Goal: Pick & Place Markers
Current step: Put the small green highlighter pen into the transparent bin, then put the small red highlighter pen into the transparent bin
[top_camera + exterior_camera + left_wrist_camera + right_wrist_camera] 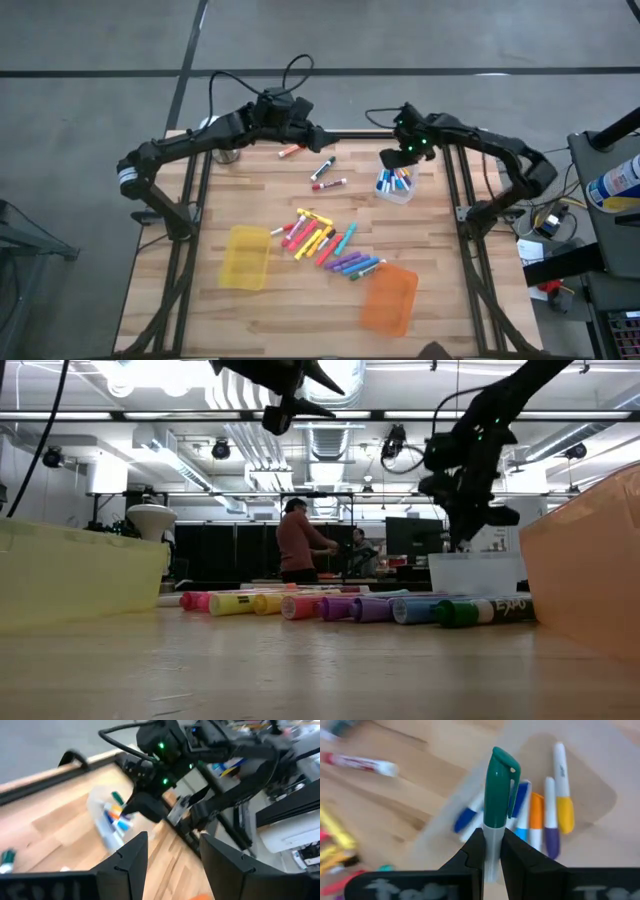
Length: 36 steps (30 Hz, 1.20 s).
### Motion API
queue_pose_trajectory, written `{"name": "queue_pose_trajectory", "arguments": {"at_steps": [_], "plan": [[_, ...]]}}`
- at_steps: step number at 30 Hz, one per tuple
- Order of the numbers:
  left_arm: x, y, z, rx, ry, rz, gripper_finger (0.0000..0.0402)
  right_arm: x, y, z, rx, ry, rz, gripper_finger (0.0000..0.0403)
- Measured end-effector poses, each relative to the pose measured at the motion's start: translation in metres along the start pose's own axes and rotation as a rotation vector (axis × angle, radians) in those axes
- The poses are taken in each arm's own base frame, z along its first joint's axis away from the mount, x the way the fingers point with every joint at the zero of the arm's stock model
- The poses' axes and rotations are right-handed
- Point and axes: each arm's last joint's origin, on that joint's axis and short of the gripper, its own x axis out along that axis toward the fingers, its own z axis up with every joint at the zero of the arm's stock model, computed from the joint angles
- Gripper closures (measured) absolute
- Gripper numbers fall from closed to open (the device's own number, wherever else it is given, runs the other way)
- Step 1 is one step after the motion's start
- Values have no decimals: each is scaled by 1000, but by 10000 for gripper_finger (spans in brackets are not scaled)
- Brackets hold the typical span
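My right gripper (pixel 492 840) is shut on a marker with a green cap (pixel 499 785). It hangs tipped steeply downward over the clear bin (pixel 396 188) at the table's far right. Several markers (pixel 545 815) lie in that bin. More markers lie in a pile (pixel 325 243) at mid-table. Three loose markers (pixel 322 170) lie near the far edge. My left gripper (pixel 172 852) is open, holds nothing, and hovers high over the far edge (pixel 322 138), pointing toward the right arm. My right gripper pinches the marker's white barrel (pixel 493 847) between its two fingers, just behind the green cap. The marker lies along the fingers, its cap end sticking up above the fingers, its barrel pointing down toward the clear bin. It is lifted clear of the bin and table.
A yellow bin (pixel 245 257) stands at the near left and an orange bin (pixel 390 298) at the near right. Black frame rails run along the table's sides (pixel 190 220). A person (pixel 297 542) stands in the room beyond the table.
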Motion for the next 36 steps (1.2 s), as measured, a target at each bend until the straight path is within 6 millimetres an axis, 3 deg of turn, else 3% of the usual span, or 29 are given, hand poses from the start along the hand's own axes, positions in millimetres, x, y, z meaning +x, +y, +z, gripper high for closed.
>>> {"name": "queue_pose_trajectory", "arguments": {"at_steps": [5,11,17,24,36], "plan": [[0,4,-6,4,55,44,229,19,-4,4,-6,49,-59,369],[0,7,-9,8,85,70,229,37,-9,7,16,112,-93,326],[0,9,-10,14,89,79,229,39,-9,7,-2,111,-107,295],[6,28,-33,-7,218,165,229,9,-4,0,-61,43,-60,254],[22,48,-115,186,541,187,229,-60,7,-19,-141,-238,80,243]]}}
